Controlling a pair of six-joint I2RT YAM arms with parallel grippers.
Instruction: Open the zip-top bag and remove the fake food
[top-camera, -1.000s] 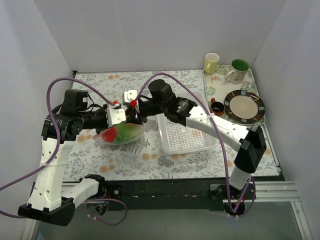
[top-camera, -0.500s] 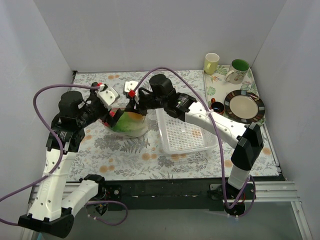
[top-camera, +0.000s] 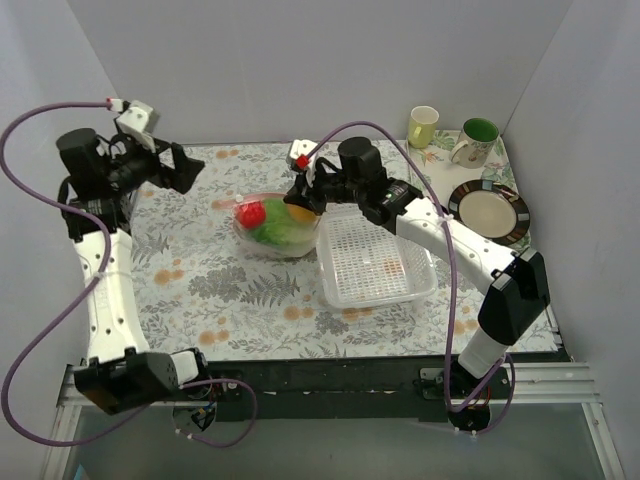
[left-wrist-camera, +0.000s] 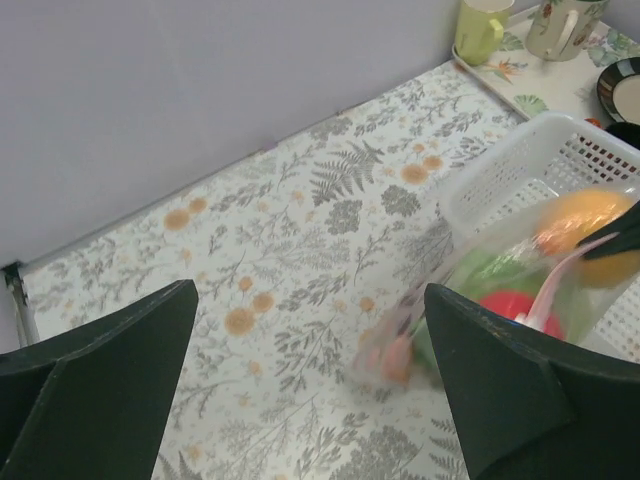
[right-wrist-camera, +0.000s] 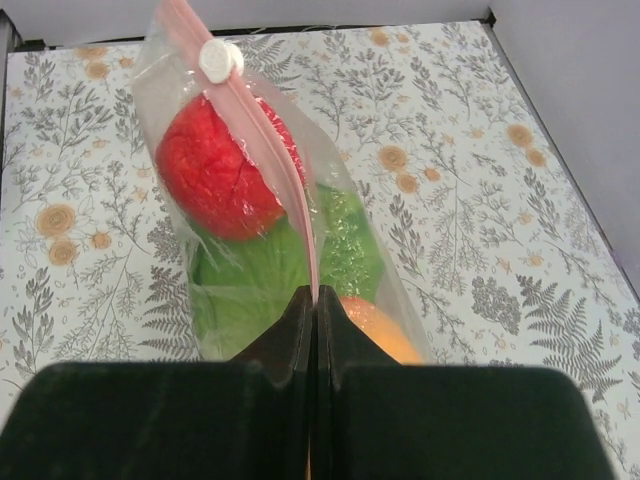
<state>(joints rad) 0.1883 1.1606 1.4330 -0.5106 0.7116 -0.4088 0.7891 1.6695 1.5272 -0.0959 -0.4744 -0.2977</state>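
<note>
The zip-top bag (top-camera: 272, 228) hangs above the floral table just left of the basket, clear plastic with a pink zip strip and a white slider (right-wrist-camera: 220, 60) at the strip's far end. Through it show fake food pieces: a red round one (right-wrist-camera: 215, 165), green lettuce (right-wrist-camera: 250, 270) and an orange fruit (right-wrist-camera: 375, 325). My right gripper (right-wrist-camera: 316, 300) is shut on the pink strip at the bag's near end and holds the bag upright. My left gripper (left-wrist-camera: 310, 300) is open and empty, high over the table's back left (top-camera: 190, 168), well clear of the blurred bag (left-wrist-camera: 520, 270).
A white perforated basket (top-camera: 375, 265) sits right of the bag. On a tray at the back right stand a yellow mug (top-camera: 423, 126), a green-lined mug (top-camera: 476, 140), a striped plate (top-camera: 488, 212) and a small dark bowl (top-camera: 434, 212). Walls close three sides.
My left gripper opened, let go of the bag and swung up to the back left. My right gripper shut on the zip strip and carried the bag back and to the right.
</note>
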